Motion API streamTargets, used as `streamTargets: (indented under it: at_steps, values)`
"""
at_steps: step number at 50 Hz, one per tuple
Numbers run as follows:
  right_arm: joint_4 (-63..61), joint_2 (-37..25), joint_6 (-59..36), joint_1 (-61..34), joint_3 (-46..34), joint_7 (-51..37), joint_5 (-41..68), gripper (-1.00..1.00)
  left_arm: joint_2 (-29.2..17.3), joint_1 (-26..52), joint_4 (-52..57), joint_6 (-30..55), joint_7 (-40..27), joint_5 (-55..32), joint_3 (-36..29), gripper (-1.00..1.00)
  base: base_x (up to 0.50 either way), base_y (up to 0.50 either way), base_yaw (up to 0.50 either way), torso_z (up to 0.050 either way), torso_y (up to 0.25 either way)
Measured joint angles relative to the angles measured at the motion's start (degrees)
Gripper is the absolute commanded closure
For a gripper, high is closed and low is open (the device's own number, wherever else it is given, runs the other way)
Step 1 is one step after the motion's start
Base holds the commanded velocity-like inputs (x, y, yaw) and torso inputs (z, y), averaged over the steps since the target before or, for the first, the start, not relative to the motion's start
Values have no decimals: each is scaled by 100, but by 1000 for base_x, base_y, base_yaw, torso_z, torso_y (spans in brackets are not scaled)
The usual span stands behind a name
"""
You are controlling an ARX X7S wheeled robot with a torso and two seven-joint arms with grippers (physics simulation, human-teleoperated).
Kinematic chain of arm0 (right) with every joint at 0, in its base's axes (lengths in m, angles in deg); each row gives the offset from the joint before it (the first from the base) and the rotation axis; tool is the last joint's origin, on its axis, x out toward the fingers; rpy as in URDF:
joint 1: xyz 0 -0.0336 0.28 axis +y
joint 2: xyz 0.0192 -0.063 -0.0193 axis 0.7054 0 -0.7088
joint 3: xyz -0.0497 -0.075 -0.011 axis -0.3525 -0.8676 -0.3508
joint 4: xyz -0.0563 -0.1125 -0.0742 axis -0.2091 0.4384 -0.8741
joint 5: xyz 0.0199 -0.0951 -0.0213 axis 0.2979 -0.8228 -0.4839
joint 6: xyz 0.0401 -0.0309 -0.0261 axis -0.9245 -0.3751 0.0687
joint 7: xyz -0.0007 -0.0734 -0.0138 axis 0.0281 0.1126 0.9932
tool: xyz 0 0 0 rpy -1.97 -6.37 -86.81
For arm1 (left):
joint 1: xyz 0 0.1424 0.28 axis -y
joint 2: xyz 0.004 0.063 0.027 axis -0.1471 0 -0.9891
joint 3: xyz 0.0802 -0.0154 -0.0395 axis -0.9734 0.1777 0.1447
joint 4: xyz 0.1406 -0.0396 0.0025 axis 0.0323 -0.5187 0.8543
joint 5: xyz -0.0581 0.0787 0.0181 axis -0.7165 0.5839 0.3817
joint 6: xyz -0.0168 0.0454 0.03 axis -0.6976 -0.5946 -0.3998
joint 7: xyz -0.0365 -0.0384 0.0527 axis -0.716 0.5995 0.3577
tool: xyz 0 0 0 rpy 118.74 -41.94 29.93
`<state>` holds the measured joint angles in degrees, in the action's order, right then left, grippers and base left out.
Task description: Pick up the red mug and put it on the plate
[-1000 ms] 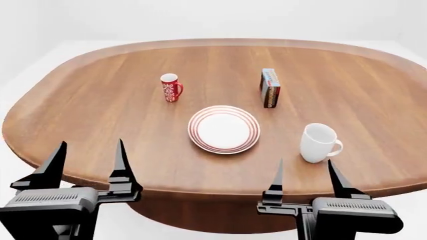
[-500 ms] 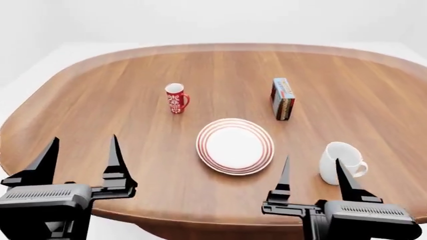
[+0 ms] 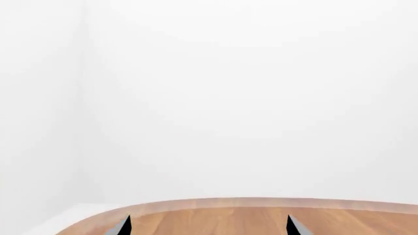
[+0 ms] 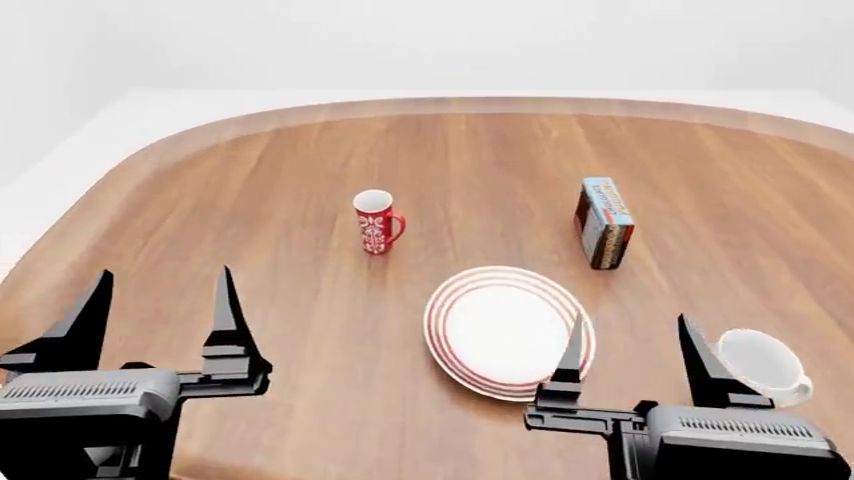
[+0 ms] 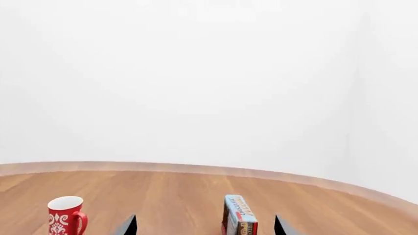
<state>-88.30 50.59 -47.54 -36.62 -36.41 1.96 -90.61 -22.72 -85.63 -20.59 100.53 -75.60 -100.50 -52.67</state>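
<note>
The red mug (image 4: 376, 223) stands upright on the wooden table (image 4: 240, 200), left of centre, its handle to the right; it also shows in the right wrist view as the red mug (image 5: 66, 216). The plate (image 4: 509, 331), white with red rings, lies nearer me, right of the mug. My left gripper (image 4: 160, 300) is open over the table's near left, well short of the mug. My right gripper (image 4: 634, 345) is open at the plate's near right edge. Both hold nothing. In the left wrist view only the left gripper (image 3: 207, 226) and bare table show.
A plain white mug (image 4: 762, 366) stands at the near right, just beyond my right gripper's outer finger. A small upright printed box (image 4: 605, 223) stands behind the plate on the right, also visible as the box (image 5: 238, 216) in the right wrist view. White floor surrounds the table.
The head view has moved forward over the table: mug, plate, box and white mug have all shifted down and right in the frame. Both grippers stay open.
</note>
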Motion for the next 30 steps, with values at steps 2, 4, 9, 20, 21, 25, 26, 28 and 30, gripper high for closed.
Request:
streamTargets:
  at_steps: [2, 4, 9, 20, 21, 25, 26, 28, 30]
  values:
    - [6, -9, -9, -4, -21, -14, -21, -100, -7, -4, 3, -5, -6, -7, 0, -100, 66, 500, 0, 0, 0]
    - [15, -3, -4, -4, -39, -36, -33, -100, -22, -10, 8, -10, -14, -12, 9, -100, 35, 88, 0, 0, 0]
    - [1, -16, 40, 31, -26, -26, 81, -100, -40, -37, 40, -18, -31, -63, 39, -100, 395, 25, 0, 0, 0]
    - [-95, -60, 66, 104, 18, -85, 189, -100, -73, -70, 84, -30, -67, -144, 64, -100, 500, 7, 0, 0, 0]
    - [-103, -65, 70, 111, 17, -91, 191, -100, -76, -75, 88, -32, -69, -149, 65, -100, 500, 0, 0, 0, 15]
    - [-131, -81, 80, 136, 16, -116, 193, -100, -90, -91, 100, -42, -78, -170, 69, -100, 500, 0, 0, 0, 0]
    - [-137, -84, 82, 142, 16, -123, 193, -100, -93, -94, 103, -43, -81, -175, 70, -100, 500, 0, 0, 0, 0]
    - [-147, -91, 83, 150, 14, -138, 190, -100, -100, -99, 108, -46, -87, -185, 71, -100, 500, 0, 0, 0, 0]
    - [-152, -94, 68, 149, 14, -157, 185, -100, -107, -99, 111, -46, -94, -195, 72, -100, 184, 0, 0, 0, 0]
